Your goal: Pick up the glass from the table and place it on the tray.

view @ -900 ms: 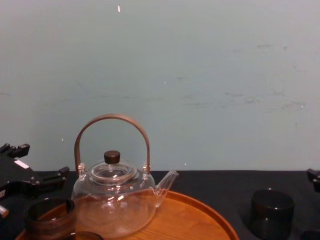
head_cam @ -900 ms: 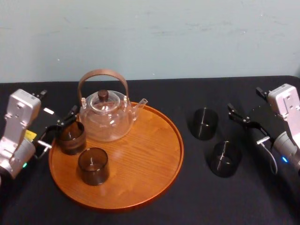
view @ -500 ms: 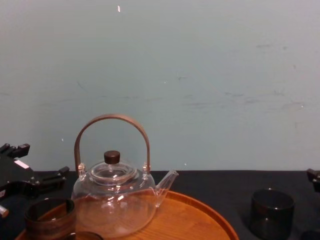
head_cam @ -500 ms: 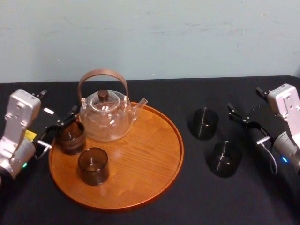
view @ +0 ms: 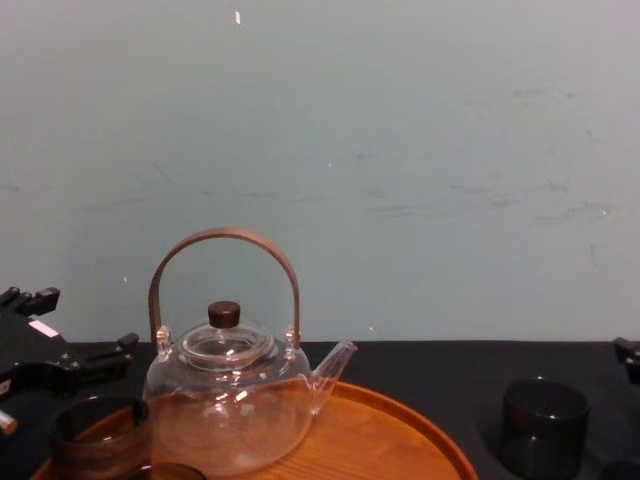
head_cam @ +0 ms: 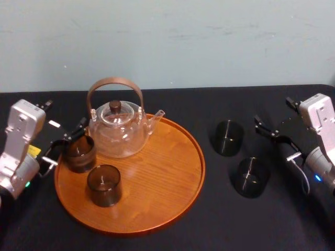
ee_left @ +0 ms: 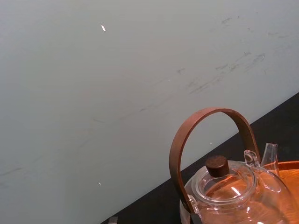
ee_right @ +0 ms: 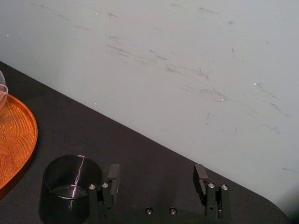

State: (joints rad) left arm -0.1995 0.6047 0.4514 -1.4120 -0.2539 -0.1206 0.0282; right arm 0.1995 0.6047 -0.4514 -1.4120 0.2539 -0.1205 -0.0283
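Head view shows a wide black counter (head_cam: 220, 225) with a pale wall (head_cam: 167, 42) behind it. On the left half of the counter sits the big round tray (head_cam: 157, 178). At the back of the tray stands a clear teapot (head_cam: 118, 130) with a brown curved handle.

The glass (head_cam: 79, 153) stands upright on the tray, at its left edge. The teapot is just behind it and to its right, very close. A front glass (head_cam: 104, 185) stands on the tray too, near the glass but not touching it.

Two more dark glasses stand on the bare counter, well to the right of the tray: a far glass (head_cam: 227, 137) and a near glass (head_cam: 251, 177).

The left gripper (head_cam: 64, 146) is at the tray's left edge with its fingers spread wide. One finger is behind the glass, next to the teapot, and one is farther back and left, over the bare counter. I cannot tell if the first one touches the glass.

The right gripper (head_cam: 273, 137) is over the counter, near the two glasses there. Its fingers are wide apart with nothing between them.
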